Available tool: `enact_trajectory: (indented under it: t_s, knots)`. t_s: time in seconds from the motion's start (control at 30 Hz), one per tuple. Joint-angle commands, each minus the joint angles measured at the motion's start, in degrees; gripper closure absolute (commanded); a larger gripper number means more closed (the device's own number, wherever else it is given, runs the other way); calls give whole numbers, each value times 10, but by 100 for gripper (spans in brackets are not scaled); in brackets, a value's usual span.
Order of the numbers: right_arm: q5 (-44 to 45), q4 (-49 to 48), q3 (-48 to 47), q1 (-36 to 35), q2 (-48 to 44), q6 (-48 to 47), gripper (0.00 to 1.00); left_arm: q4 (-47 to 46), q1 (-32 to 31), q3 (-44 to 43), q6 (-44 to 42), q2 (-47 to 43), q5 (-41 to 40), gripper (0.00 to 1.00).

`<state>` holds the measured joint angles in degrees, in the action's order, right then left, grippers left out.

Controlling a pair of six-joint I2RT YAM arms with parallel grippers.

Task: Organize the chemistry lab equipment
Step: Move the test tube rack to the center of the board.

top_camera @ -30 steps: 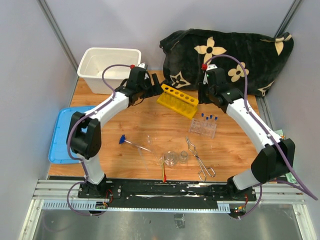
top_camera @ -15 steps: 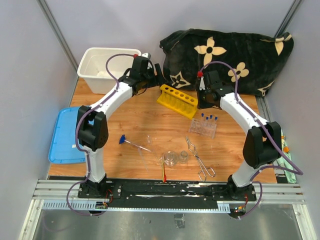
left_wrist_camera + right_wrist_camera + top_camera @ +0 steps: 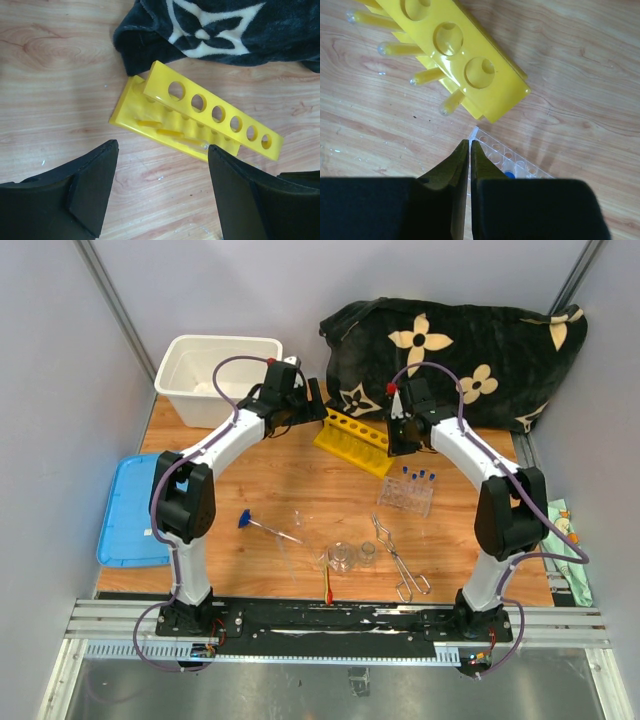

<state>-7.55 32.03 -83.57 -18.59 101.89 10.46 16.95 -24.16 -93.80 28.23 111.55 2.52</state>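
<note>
yellow holed tube rack point(image 3: 355, 440): six holes, far centre | clear plastic rack point(image 3: 407, 497): near it, nearer side | metal tongs point(image 3: 398, 560): flat

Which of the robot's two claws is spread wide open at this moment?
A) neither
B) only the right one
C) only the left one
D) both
C. In its wrist view the left gripper has its fingers far apart, with the yellow holed tube rack showing between them. The right gripper has its fingers almost touching, with nothing held between them.
</note>
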Motion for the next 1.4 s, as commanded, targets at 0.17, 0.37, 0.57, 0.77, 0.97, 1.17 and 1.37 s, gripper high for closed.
enact_trajectory:
  t_s: [0.17,0.37,0.57,0.77,0.97,1.17,1.37]
  knots:
    - [-2,6,-28,10,47,4,96,-27,3,28,-14,-49,-4,23]
    - [29,-3,-40,11,67,6,96,-52,3,91,-1,-108,2,23]
    - [69,-4,-68,11,92,1,96,-74,3,168,19,-178,11,23]
    - [93,-2,-102,14,114,-4,97,-78,3,222,24,-247,9,24]
    - [120,-1,-115,16,135,-12,97,-71,3,262,25,-307,3,24]
    - [124,-7,-103,15,96,-19,97,-62,3,295,22,-338,3,24]
    - [139,-5,-111,-4,50,-45,96,-73,3,339,16,-369,0,26]
